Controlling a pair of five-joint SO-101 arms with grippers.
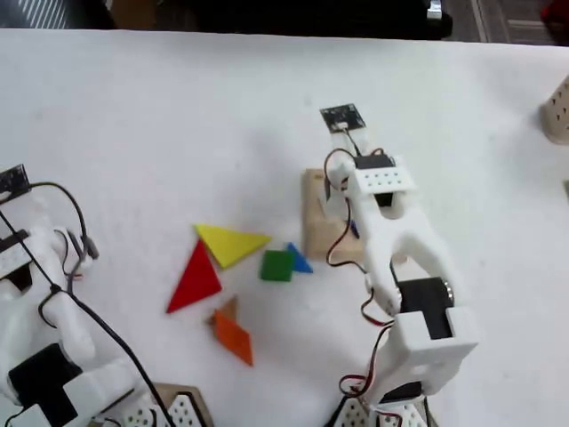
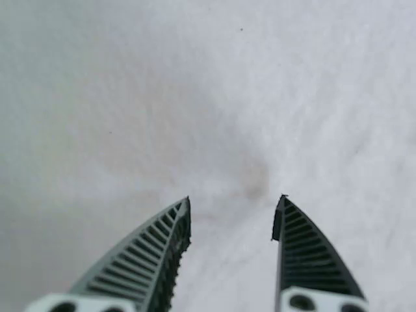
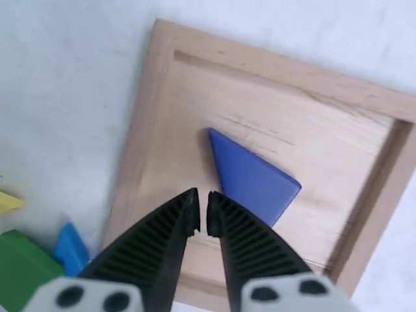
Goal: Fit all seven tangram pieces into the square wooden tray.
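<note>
The square wooden tray (image 3: 273, 84) lies under my right arm (image 1: 391, 231); its left rim (image 1: 313, 213) shows in the high view. One medium blue triangle (image 3: 253, 179) lies flat inside it. My right gripper (image 3: 202, 209) hangs shut and empty just above the tray floor, beside that triangle's edge. Left of the tray lie a yellow triangle (image 1: 229, 242), a red triangle (image 1: 196, 278), a green square (image 1: 276, 265), a small blue triangle (image 1: 300, 260), an orange parallelogram (image 1: 235, 337) and a small orange triangle (image 1: 226, 310). My left gripper (image 2: 234, 208) is open over bare white table.
My left arm (image 1: 36, 302) stands at the table's near left corner, away from the pieces. A beige perforated block (image 1: 557, 111) stands at the far right edge. White tabletop stretches behind the tray and pieces.
</note>
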